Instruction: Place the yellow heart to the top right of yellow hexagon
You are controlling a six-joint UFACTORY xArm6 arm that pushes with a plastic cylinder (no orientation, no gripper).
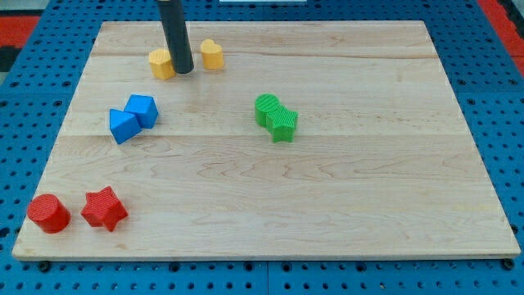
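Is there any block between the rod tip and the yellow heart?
No. My tip stands between the yellow hexagon on the view's left and the yellow heart on its right, with only bare board towards the heart.

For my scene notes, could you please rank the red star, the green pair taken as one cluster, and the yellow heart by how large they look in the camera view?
1. Green pair, two touching blocks.
2. Red star; it lies nearest the view's bottom, so nearness may enlarge it.
3. Yellow heart, near the view's top, just right of my tip.
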